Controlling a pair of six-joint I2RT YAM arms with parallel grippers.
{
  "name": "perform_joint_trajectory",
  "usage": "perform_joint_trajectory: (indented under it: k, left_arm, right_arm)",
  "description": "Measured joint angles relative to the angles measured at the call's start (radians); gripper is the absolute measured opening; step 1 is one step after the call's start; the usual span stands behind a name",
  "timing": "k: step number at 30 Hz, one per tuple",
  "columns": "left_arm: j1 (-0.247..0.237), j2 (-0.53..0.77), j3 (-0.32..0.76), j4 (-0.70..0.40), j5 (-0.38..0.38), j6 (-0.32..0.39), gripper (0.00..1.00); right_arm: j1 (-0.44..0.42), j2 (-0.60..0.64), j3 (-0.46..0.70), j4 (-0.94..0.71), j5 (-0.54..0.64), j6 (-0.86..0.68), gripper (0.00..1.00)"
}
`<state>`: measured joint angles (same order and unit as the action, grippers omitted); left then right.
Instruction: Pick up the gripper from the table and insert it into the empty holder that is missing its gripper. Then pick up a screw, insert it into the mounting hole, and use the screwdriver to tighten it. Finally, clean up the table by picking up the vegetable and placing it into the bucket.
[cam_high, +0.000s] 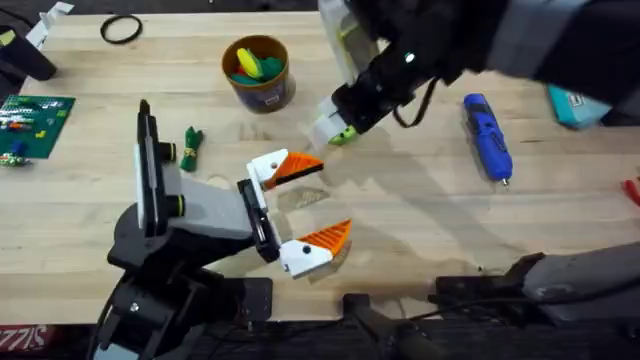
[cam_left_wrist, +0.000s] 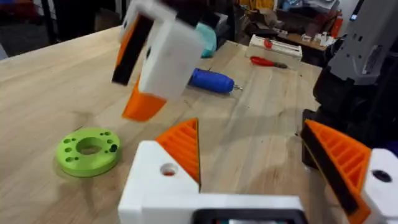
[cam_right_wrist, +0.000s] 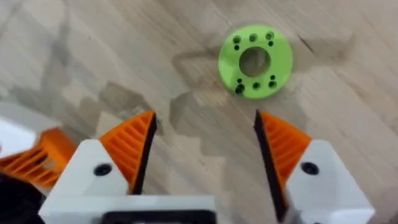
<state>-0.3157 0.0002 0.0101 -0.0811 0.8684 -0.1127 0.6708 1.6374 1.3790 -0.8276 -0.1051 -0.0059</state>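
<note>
The bucket (cam_high: 259, 72), a yellow-orange tub with a blue band, stands at the far middle of the wooden table (cam_high: 420, 220), with yellow and green pieces inside. The blue screwdriver (cam_high: 488, 135) lies flat on the right side, well apart from the bucket. The left gripper (cam_high: 305, 205) hovers near the table's middle, its orange-padded fingers spread wide and empty. The right gripper (cam_right_wrist: 202, 146), also wide and empty, hangs above a lime-green ring-shaped disc (cam_right_wrist: 255, 61). The small dark green vegetable (cam_high: 191, 146) lies left of the bucket, beside the left arm.
</note>
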Motion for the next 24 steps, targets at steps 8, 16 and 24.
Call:
perform_joint_trajectory:
  k: [8,16,24]
  left_arm:
    - [0.0,0.0,0.0,0.0,0.0,0.0,0.986]
    - [0.0,0.0,0.0,0.0,0.0,0.0,0.986]
    - [0.0,0.0,0.0,0.0,0.0,0.0,0.986]
  right_arm:
    - [0.0,0.108,-0.022,0.106,-0.009,0.014,0.441]
    - [-0.01,0.213,-0.022,0.132,0.015,0.014,0.461]
    - [-0.013,0.221,-0.022,0.151,0.071,0.014,0.482]
